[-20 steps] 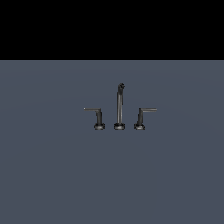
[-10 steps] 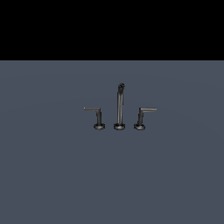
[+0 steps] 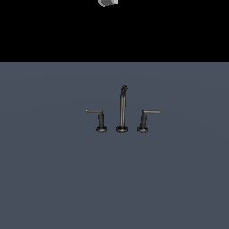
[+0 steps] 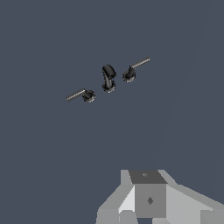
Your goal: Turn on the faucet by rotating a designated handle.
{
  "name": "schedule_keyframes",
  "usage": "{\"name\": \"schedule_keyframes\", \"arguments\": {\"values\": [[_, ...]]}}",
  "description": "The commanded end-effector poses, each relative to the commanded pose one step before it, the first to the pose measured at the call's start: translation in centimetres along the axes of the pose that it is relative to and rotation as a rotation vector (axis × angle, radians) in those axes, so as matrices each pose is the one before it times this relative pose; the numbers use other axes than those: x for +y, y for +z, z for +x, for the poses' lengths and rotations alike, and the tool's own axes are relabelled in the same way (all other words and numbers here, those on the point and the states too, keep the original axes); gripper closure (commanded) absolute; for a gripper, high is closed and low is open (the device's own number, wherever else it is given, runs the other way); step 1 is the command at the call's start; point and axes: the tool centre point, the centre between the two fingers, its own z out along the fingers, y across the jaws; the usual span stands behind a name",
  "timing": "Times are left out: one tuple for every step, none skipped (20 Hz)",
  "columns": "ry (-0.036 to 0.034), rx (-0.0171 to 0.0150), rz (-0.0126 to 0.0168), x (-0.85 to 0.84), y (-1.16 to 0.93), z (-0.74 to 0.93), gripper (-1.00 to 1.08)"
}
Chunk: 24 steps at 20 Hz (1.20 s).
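The faucet (image 3: 122,109) stands on the grey-blue surface: a tall thin spout post with a lever on each side. The handle (image 3: 147,117), with the thicker bar and slanted post, is on the exterior view's right. The thinner lever (image 3: 97,117) is on the left. In the wrist view the faucet (image 4: 108,79) lies far ahead, with a lever on each side; I cannot tell which one is the handle. Grey parts of my gripper (image 4: 148,199) show there, far from the faucet and holding nothing. In the exterior view only a grey bit of the arm (image 3: 108,2) shows, high above.
The flat grey-blue surface (image 3: 53,179) spreads all around the faucet. A black background lies behind it.
A grey bit of the arm has come into view at the top edge of the exterior view. The faucet and both levers have not moved.
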Motion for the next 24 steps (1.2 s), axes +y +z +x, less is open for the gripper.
{"name": "schedule_keyframes", "arguments": {"values": [[0.06513, -0.00147, -0.00085, -0.514, 1.864, 1.522, 1.08], [0.02471, -0.00079, -0.00064, -0.201, 0.710, 0.589, 1.08], [0.02449, -0.00078, -0.00065, -0.199, 0.703, 0.585, 1.08], [0.02430, -0.00077, -0.00065, -0.197, 0.698, 0.581, 1.08], [0.02416, -0.00076, -0.00066, -0.195, 0.693, 0.579, 1.08], [0.02403, -0.00075, -0.00068, -0.194, 0.689, 0.577, 1.08], [0.02393, -0.00074, -0.00069, -0.193, 0.686, 0.575, 1.08], [0.02386, -0.00073, -0.00071, -0.192, 0.683, 0.575, 1.08], [0.02381, -0.00071, -0.00073, -0.191, 0.681, 0.574, 1.08], [0.02378, -0.00070, -0.00075, -0.190, 0.680, 0.574, 1.08], [0.02377, -0.00068, -0.00077, -0.190, 0.679, 0.575, 1.08], [0.02380, -0.00066, -0.00080, -0.189, 0.679, 0.577, 1.08], [0.02382, -0.00065, -0.00083, -0.189, 0.679, 0.578, 1.08], [0.02389, -0.00063, -0.00086, -0.188, 0.680, 0.581, 1.08], [0.02394, -0.00061, -0.00089, -0.189, 0.682, 0.583, 1.08], [0.02405, -0.00058, -0.00092, -0.188, 0.684, 0.587, 1.08], [0.02413, -0.00056, -0.00096, -0.189, 0.686, 0.590, 1.08], [0.02426, -0.00054, -0.00099, -0.189, 0.689, 0.594, 1.08], [0.02440, -0.00052, -0.00102, -0.189, 0.692, 0.599, 1.08], [0.02454, -0.00050, -0.00105, -0.190, 0.695, 0.603, 1.08], [0.02470, -0.00047, -0.00108, -0.191, 0.699, 0.608, 1.08], [0.02488, -0.00045, -0.00111, -0.191, 0.703, 0.614, 1.08], [0.02506, -0.00044, -0.00113, -0.192, 0.707, 0.619, 1.08], [0.02526, -0.00042, -0.00115, -0.193, 0.711, 0.626, 1.08]]}}
